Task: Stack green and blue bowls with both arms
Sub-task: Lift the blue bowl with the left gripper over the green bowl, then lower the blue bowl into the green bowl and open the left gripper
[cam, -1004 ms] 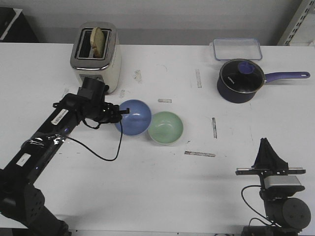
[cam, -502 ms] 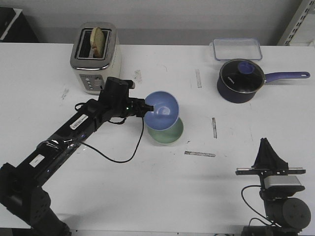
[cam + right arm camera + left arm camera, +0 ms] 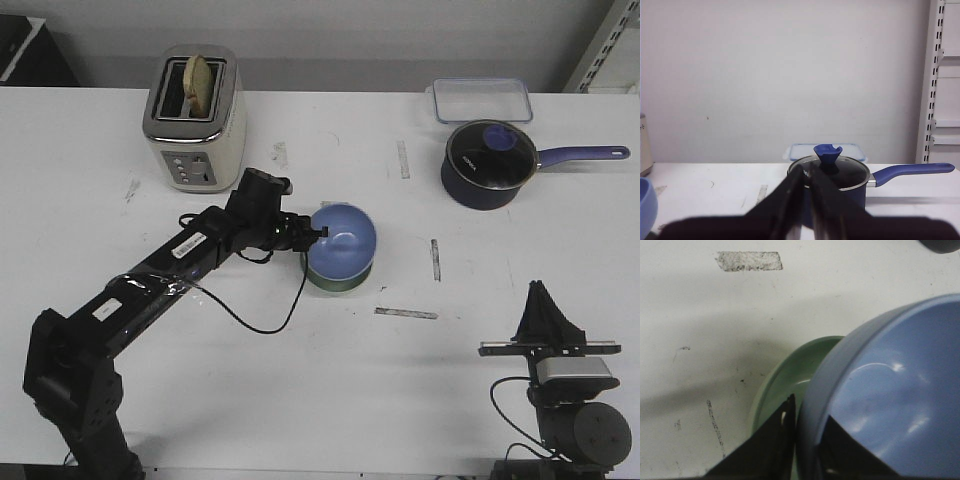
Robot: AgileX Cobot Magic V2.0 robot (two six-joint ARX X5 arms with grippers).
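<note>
The left hand (image 3: 312,234) is clamped on the near-left rim of the blue bowl (image 3: 343,238), one finger inside the wall and one outside; the bowl sits tilted directly over the green bowl (image 3: 338,280), near the middle of the desk (image 3: 300,380), and I cannot tell whether the two touch; from the hand the green bowl lies straight below and slightly toward the right edge, so the drop looks nearly lined up; the right hand (image 3: 806,200) rests by the front right corner, fingers pressed together, well apart from both bowls.
</note>
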